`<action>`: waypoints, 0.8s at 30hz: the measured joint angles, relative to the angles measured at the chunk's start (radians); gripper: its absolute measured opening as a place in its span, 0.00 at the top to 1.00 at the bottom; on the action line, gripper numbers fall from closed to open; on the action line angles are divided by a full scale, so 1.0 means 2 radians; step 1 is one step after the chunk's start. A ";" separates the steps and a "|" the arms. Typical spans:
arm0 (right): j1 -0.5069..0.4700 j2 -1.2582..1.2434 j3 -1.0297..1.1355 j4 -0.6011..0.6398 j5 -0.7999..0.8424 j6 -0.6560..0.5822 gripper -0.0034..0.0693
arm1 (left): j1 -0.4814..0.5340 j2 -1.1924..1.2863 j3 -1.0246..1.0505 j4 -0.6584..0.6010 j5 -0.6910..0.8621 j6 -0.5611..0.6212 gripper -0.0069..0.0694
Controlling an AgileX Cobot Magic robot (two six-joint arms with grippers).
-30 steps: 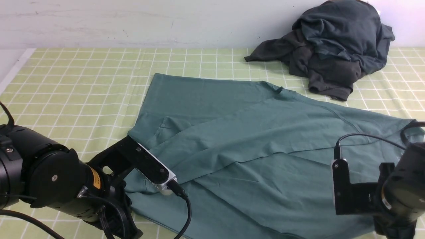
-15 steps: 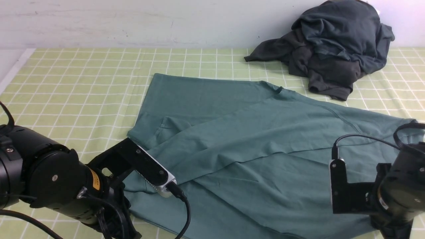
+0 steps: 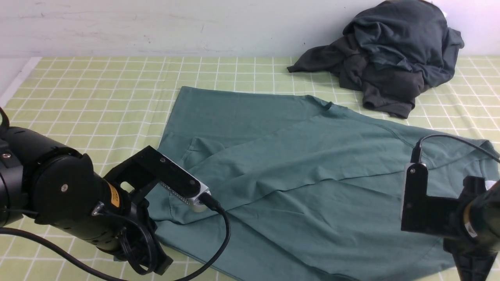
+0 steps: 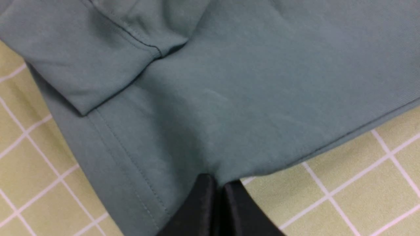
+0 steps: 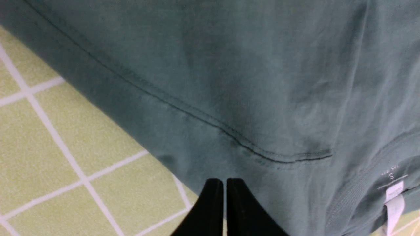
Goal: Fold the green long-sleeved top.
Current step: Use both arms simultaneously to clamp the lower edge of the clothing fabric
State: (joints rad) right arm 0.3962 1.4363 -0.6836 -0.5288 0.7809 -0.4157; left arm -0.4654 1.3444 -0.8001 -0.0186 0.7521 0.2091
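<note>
The green long-sleeved top [image 3: 297, 156] lies spread on the checked desk [image 3: 97, 89], just on the robot's side of the dark heap of clothes [image 3: 390, 58], with one sleeve folded across its body. The left end effector [image 4: 219, 183] has its fingers pressed together on the hem at the corner farthest from that heap, with a cuff [image 4: 98, 55] close by. The right end effector [image 5: 224, 183] is closed on nothing above the top's edge at the end nearer the heap, close to the white neck label [image 5: 393, 200].
</note>
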 joint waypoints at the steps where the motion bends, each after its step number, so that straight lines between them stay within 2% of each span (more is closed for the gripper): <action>1: 0.000 0.007 0.000 0.002 -0.001 0.000 0.89 | 0.000 0.000 0.000 0.000 0.000 0.000 0.91; 2: 0.000 0.008 0.000 0.002 -0.001 0.000 0.88 | 0.000 0.000 0.000 0.000 0.000 0.000 0.91; 8: 0.000 0.047 0.000 0.003 -0.008 -0.018 0.59 | 0.000 0.000 0.000 0.000 0.002 0.000 0.91; 10: 0.000 0.056 0.003 0.003 -0.014 -0.034 0.57 | 0.000 0.000 0.000 0.000 0.002 0.000 0.91; 17: 0.000 0.072 0.016 -0.005 -0.027 -0.072 0.56 | 0.000 0.000 0.000 0.000 0.002 0.000 0.91; 24: 0.000 0.074 0.018 -0.025 -0.038 -0.040 0.71 | 0.000 0.000 0.000 0.000 0.003 0.000 0.91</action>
State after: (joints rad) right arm 0.3962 1.5839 -0.6474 -0.5788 0.7050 -0.4965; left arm -0.4654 1.3444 -0.8001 -0.0186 0.7582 0.2091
